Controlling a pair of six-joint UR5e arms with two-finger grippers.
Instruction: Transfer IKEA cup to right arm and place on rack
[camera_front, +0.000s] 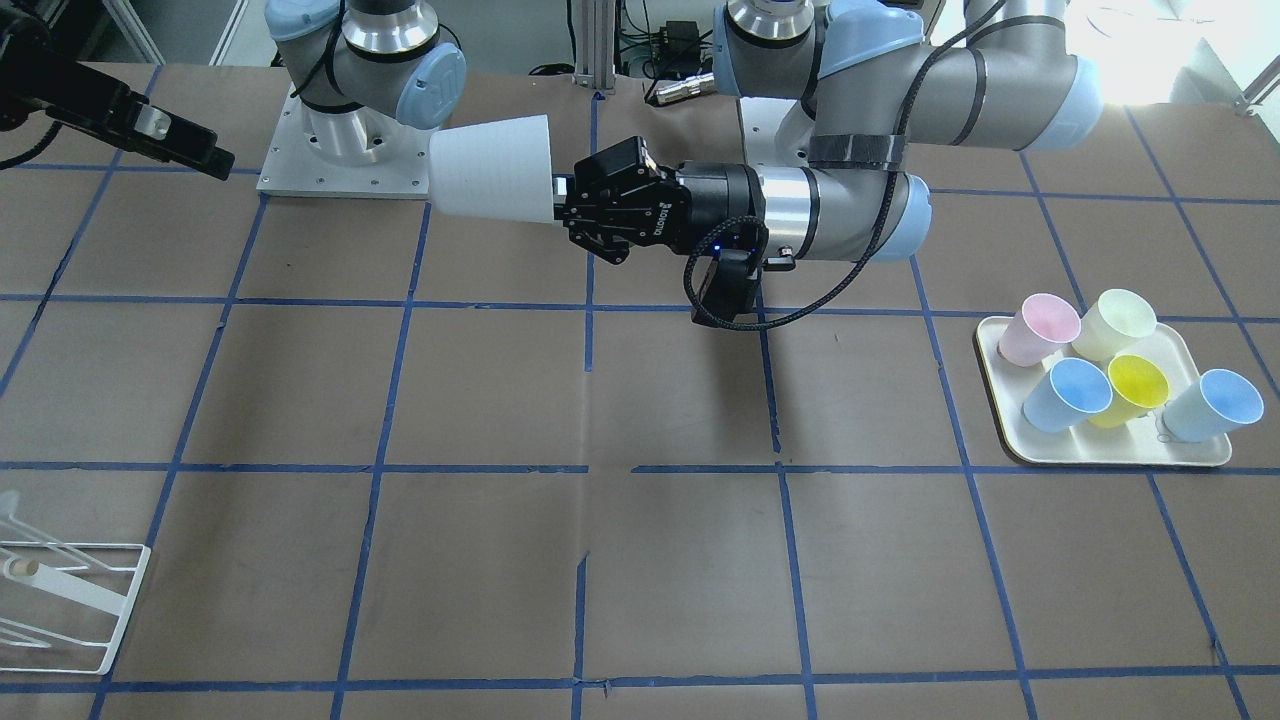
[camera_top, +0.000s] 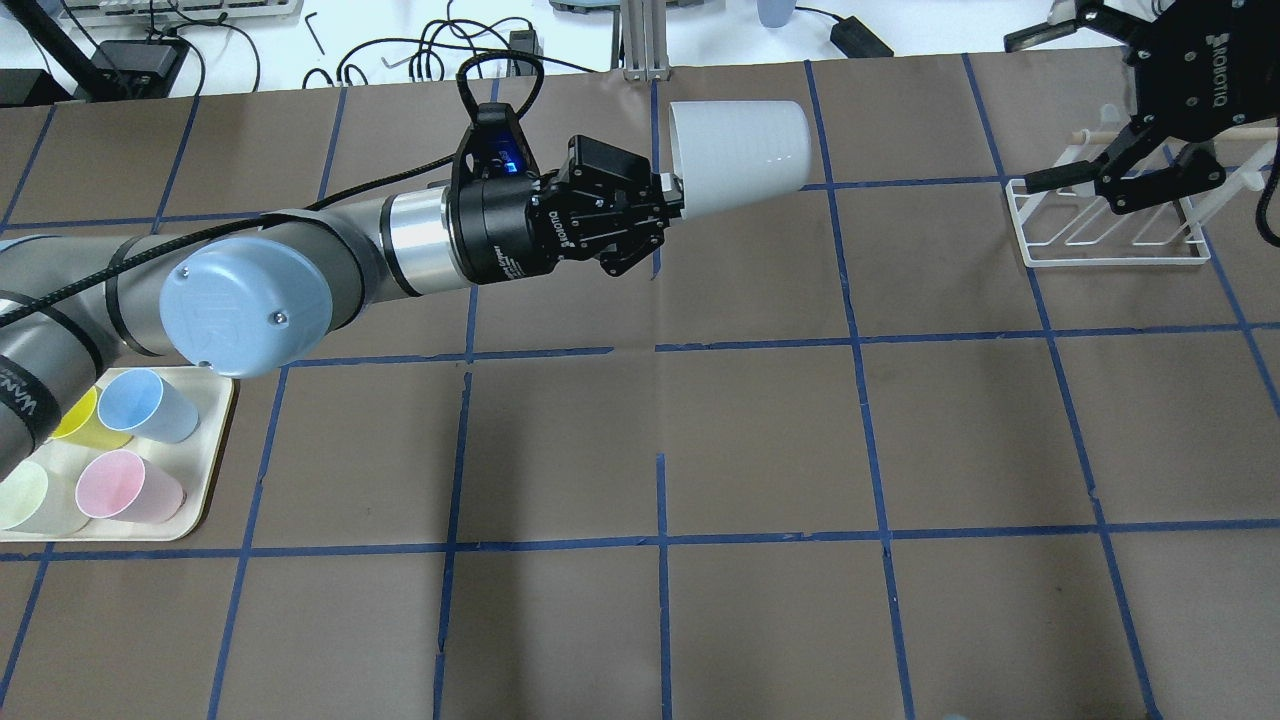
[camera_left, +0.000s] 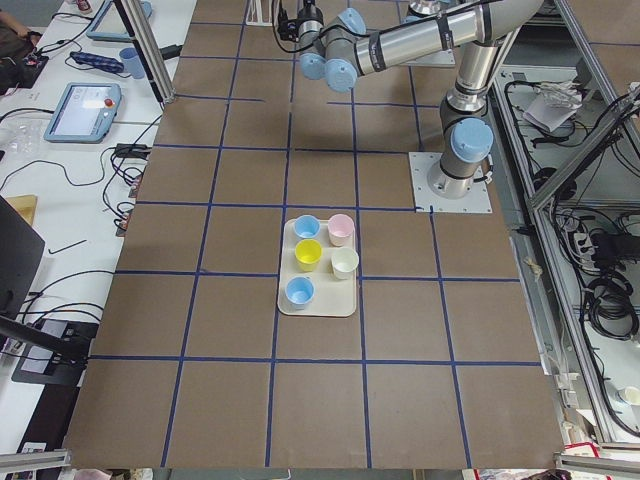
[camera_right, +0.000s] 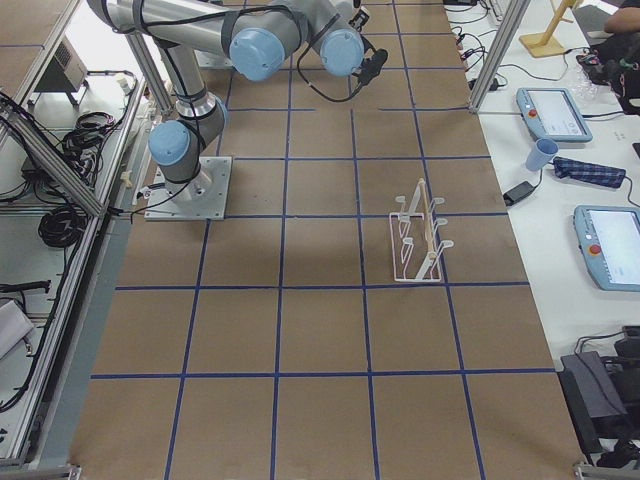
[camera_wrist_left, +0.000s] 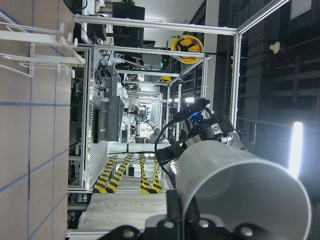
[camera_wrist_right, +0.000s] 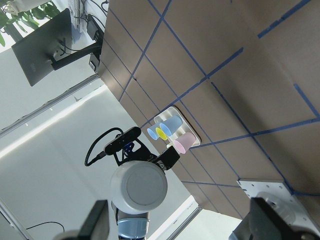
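Out past the left fingers (camera_front: 572, 208), front-facing view: the IKEA cup (camera_front: 490, 168) juts out level above the tabletop with its long axis horizontal. The left fingers pinch its wide rim. The narrow closed base leads toward the right fingers (camera_front: 195, 150), which are well apart from it; their spread is not readable here.

Overhead: same line. The cup base aims at the right fingers, which are splayed wide and hold nothing. The rack (camera_top: 1100, 250) sits on the tabletop on their side, well apart from the cup.

Left wrist: the cup mouth opens back at the camera, and the right fingers are beyond the base.

Right wrist: the round cup base is ahead between its own wide fingers, a bit off-centre, with a clear gap.

Side views: the fingers are cut off or too small, cannot tell.

Judgement: the right fingers are the nearer free pair. They should come in along the cup's axis and close on the body near the base.
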